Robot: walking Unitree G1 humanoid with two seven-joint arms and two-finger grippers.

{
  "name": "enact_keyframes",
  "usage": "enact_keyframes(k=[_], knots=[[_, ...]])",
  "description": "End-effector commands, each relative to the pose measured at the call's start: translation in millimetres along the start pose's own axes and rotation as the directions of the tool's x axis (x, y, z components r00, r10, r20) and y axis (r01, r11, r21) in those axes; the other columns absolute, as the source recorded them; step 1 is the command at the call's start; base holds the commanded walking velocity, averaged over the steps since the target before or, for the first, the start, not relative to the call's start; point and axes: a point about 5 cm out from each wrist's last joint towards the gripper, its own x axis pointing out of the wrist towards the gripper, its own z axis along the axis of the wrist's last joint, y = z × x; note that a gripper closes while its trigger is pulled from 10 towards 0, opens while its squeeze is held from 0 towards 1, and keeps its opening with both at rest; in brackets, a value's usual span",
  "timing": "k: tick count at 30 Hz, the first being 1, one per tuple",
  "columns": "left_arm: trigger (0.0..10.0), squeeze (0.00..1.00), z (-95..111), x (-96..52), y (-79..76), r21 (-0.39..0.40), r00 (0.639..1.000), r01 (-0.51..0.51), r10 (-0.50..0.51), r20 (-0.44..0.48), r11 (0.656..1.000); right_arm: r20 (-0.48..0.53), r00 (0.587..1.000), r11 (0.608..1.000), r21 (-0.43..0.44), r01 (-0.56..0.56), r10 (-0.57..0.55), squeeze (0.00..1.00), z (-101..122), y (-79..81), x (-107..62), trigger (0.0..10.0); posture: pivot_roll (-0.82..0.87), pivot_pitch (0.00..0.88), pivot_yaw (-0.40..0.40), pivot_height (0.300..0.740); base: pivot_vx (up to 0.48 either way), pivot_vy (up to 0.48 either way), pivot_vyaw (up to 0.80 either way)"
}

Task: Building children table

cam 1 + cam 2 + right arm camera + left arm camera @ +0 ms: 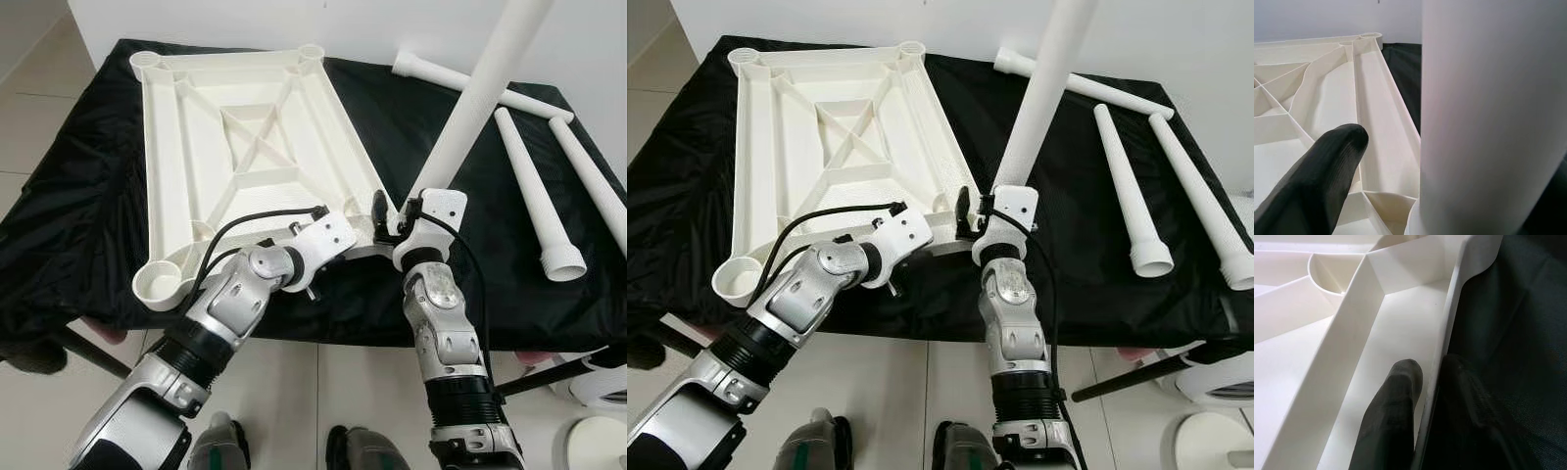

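Nearest the camera, the two silver arms reach up to the near edge of the upturned white tabletop (245, 147), which lies ribs-up on the black-draped worktop (88, 196). At the tabletop's near right corner a long white leg (480, 93) stands upright, tilted a little to the right, its foot set in the corner socket. The right gripper (390, 217) is at the base of this leg with one finger standing clear of it on the tabletop side. Just to the left, the left gripper (1432, 396) pinches the tabletop's near rim, one of its fingers (1393, 411) inside the rim and the other outside over the black cloth. Three more white legs (534, 186) lie loose on the right part of the worktop, well apart from the tabletop. Pale floor tiles (284, 392) show below the near edge.
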Motion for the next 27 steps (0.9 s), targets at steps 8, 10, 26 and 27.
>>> enact_keyframes(k=[8, 10, 26, 27], knots=[[10.0, 0.00, 4, 7.1, -15.8, 0.021, 0.996, 0.091, -0.092, 0.015, 0.996, -0.057, 0.993, 0.992, -0.054, -0.110, 0.107, 0.00, -7, -28.8, -0.5, 10.0, -0.03, 0.091, -0.048, 0.740, 0.000, 0.000, 0.00], [10.0, 0.00, 5, 7.4, -15.5, 0.022, 0.996, 0.091, -0.091, 0.015, 0.996, -0.063, 0.984, 0.984, -0.062, -0.168, 0.164, 0.00, -7, -37.7, 1.5, 10.0, -0.03, 0.090, -0.047, 0.740, 0.000, 0.000, 0.00], [10.0, 0.00, 7, 8.7, -14.5, 0.025, 0.996, 0.089, -0.090, 0.021, 0.996, -0.125, 0.827, 0.827, -0.069, -0.558, 0.548, 0.00, -2, -61.9, 2.9, 10.0, -0.03, 0.083, -0.044, 0.740, 0.000, 0.000, 0.00], [10.0, 0.00, 7, 8.7, -14.5, 0.025, 0.996, 0.089, -0.090, 0.021, 0.996, -0.125, 0.827, 0.827, -0.069, -0.558, 0.548, 0.00, -2, -61.9, 2.9, 10.0, -0.03, 0.083, -0.044, 0.740, 0.000, 0.000, 0.00]])
